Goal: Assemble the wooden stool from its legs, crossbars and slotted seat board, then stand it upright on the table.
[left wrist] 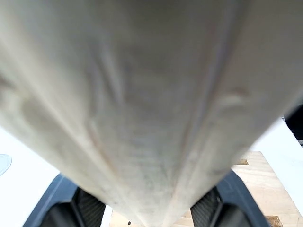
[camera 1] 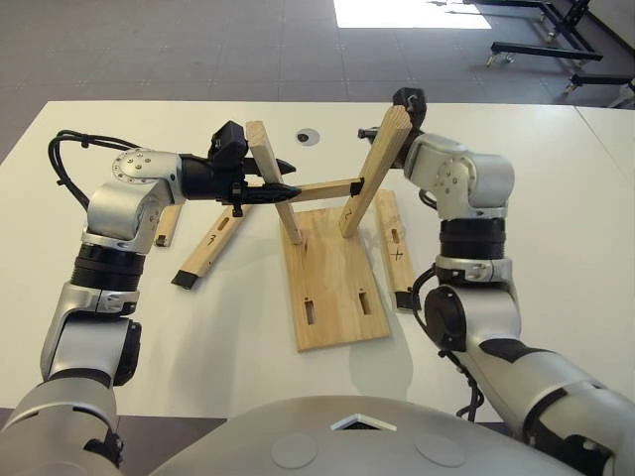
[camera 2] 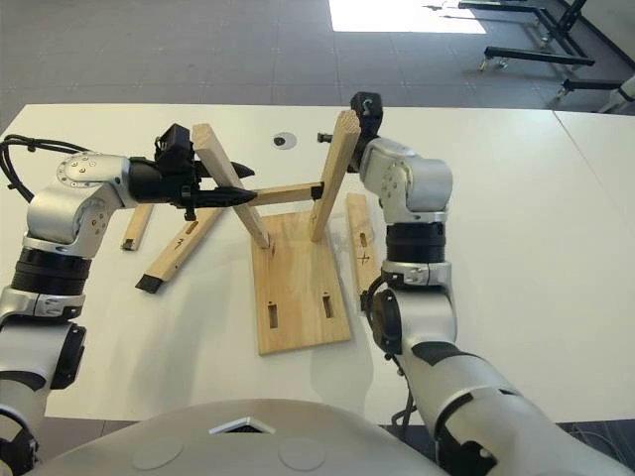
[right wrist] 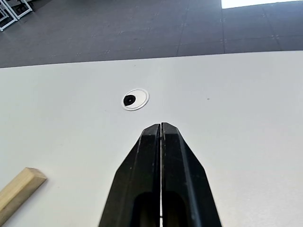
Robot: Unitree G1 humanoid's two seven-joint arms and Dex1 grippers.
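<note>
- Stool legs stand between my two arms. My left gripper (camera 1: 290, 190) is clenched on the left leg (camera 1: 273, 169) about halfway up, reaching in from the left, with its tips pointing along the crossbar (camera 1: 322, 190).
- In the left wrist view that leg's pale wood runs between my dark, woven-looking pads (left wrist: 87, 210).
- My right gripper (right wrist: 161, 125) is closed on nothing, its two black fingers pressed flat together. It sits at the far side of the right leg (camera 1: 375, 174) near the leg's top, pointing left towards the round cable grommet (right wrist: 135, 100). I cannot tell whether it touches the leg.
- The two legs splay apart at the top, left one leaning left and right one leaning right. Their lower ends meet the far half of the seat board (camera 1: 332, 288). I cannot tell whether they are seated in slots.
- The crossbar spans the legs at mid-height, with a dark end at the right leg.
- The seat board lies flat on the white bench (camera 1: 556, 218). It is a pale, smooth-grained rectangle with two small rectangular slots near its near edge.
- A loose leg (camera 1: 213, 246) with a dark end lies left of the board, and a short bar (camera 1: 169, 226) lies farther left, partly under my arm.
- A slotted piece (camera 1: 395, 243) lies just beside the board's right edge.
</note>
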